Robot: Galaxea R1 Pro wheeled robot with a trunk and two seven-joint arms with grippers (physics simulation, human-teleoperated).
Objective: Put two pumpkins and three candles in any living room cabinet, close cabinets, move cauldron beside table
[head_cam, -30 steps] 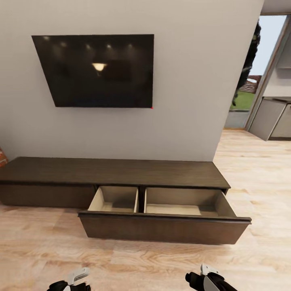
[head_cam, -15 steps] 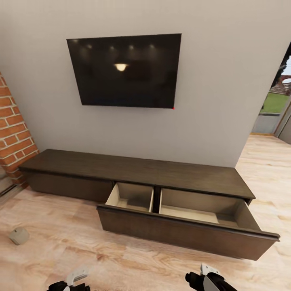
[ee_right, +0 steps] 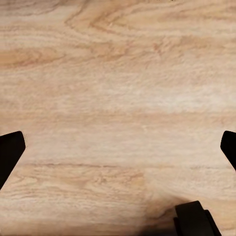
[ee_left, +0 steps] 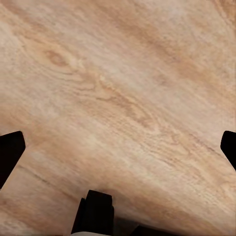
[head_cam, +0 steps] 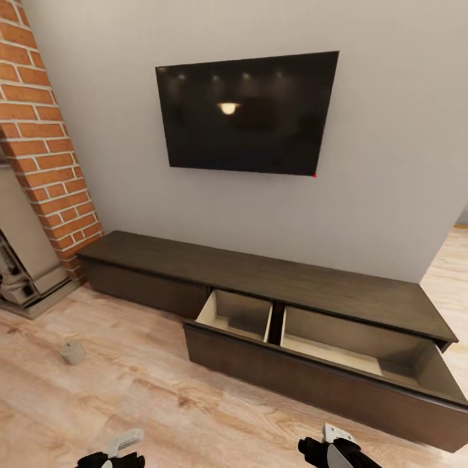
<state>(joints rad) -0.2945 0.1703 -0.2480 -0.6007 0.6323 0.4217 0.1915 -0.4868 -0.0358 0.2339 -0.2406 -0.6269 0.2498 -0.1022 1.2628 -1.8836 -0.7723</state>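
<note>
The long dark brown cabinet (head_cam: 273,276) stands against the grey wall. Its wide right drawer (head_cam: 312,383) is pulled out, and both pale compartments look empty. One short tan candle (head_cam: 73,352) stands on the wooden floor, left of the cabinet and apart from it. My left gripper (head_cam: 117,455) and right gripper (head_cam: 333,448) sit low at the near edge, well short of the drawer. Over bare floor, the left gripper (ee_left: 118,152) and the right gripper (ee_right: 118,152) each hold their fingers wide apart with nothing between them. Pumpkins, cauldron and table are out of view.
A black TV (head_cam: 247,114) hangs on the wall above the cabinet. A red brick fireplace column (head_cam: 49,143) with a grey stove base (head_cam: 26,286) stands at the left. Wooden floor (head_cam: 130,403) lies between me and the cabinet.
The head view has swung left, so the cabinet and TV sit further right in the picture. The brick column and the candle have come into view, and the doorway at right has gone.
</note>
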